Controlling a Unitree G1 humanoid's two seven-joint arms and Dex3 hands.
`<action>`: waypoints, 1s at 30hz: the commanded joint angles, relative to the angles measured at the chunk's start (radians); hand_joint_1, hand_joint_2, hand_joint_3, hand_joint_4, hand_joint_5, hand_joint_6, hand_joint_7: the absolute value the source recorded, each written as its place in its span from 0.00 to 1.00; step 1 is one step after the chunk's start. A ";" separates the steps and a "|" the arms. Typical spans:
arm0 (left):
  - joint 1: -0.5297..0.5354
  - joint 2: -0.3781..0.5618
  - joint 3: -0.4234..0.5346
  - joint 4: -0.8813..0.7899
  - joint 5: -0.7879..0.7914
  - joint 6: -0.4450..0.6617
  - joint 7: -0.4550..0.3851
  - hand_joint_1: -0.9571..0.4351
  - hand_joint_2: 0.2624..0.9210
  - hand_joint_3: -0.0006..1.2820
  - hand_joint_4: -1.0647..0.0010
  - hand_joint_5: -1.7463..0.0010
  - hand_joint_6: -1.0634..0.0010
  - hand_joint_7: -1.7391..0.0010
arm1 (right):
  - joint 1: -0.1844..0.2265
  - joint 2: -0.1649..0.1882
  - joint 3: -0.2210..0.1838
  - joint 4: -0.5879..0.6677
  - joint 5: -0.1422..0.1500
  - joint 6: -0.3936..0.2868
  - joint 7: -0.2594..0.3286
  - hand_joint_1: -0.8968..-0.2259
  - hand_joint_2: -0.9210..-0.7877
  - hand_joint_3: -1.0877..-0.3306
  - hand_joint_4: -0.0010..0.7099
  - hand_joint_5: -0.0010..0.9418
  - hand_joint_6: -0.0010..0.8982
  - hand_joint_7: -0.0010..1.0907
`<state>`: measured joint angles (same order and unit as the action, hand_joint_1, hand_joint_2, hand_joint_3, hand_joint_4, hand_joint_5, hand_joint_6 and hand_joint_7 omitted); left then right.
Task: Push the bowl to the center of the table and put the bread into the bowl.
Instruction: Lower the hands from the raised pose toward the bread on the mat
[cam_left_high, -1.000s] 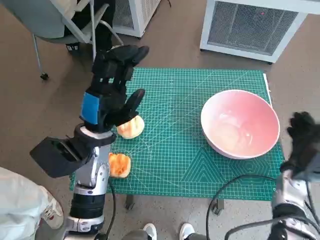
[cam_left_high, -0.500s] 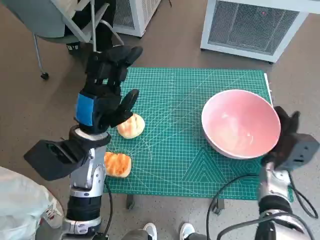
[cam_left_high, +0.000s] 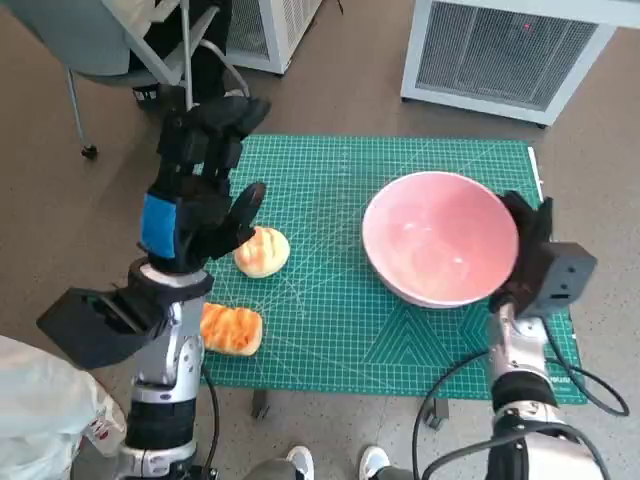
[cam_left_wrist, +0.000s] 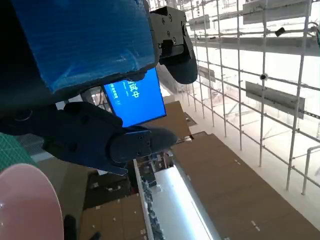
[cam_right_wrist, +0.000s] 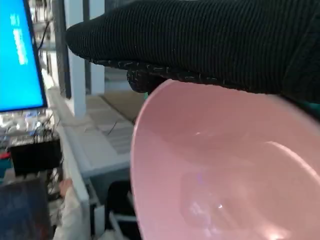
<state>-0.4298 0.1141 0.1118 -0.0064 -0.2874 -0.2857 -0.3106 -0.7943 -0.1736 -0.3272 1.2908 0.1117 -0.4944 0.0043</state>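
The pink bowl (cam_left_high: 440, 238) stands on the green cutting mat (cam_left_high: 330, 330), right of its middle, and fills the right wrist view (cam_right_wrist: 225, 175). My right hand (cam_left_high: 530, 252) presses flat against the bowl's right rim, holding nothing; its glove (cam_right_wrist: 210, 40) lies just over the rim. A round bun (cam_left_high: 262, 251) sits at the mat's left. An orange-glazed bread (cam_left_high: 232, 329) lies at the near left corner. My left hand (cam_left_high: 198, 185) hovers raised above the bun with fingers (cam_left_wrist: 130, 142) spread and nothing in it. The bowl's edge (cam_left_wrist: 25, 205) shows in the left wrist view.
A white grilled unit (cam_left_high: 500, 50) stands beyond the table at the back right. A chair (cam_left_high: 120, 50) and another white unit stand at the back left. A person's shoes (cam_left_high: 335, 462) show at the near edge, and pale cloth (cam_left_high: 40, 410) at the near left.
My right hand came in from the table's right edge and pushed the bowl leftward toward the middle. My left hand drifted slightly left, still raised and spread.
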 joint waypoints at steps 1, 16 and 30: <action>0.015 0.014 0.007 -0.027 0.009 0.007 0.009 0.41 1.00 0.34 0.95 0.61 1.00 0.40 | -0.011 0.026 0.007 0.018 -0.004 0.029 0.012 0.85 0.00 0.73 0.61 0.01 0.25 0.46; 0.055 0.052 0.030 -0.047 0.003 0.003 -0.001 0.41 1.00 0.33 0.94 0.61 0.99 0.40 | -0.085 0.080 0.031 0.028 -0.015 0.077 -0.015 0.87 0.00 0.72 0.59 0.00 0.23 0.49; 0.135 0.206 0.062 -0.076 0.088 -0.049 -0.073 0.40 1.00 0.30 0.91 0.63 0.97 0.41 | -0.121 0.063 0.027 0.020 -0.005 0.089 -0.022 0.90 0.00 0.71 0.59 0.00 0.21 0.50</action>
<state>-0.3300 0.2555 0.1582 -0.0651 -0.2552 -0.2952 -0.3579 -0.9245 -0.0997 -0.2957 1.3018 0.1112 -0.4153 -0.0083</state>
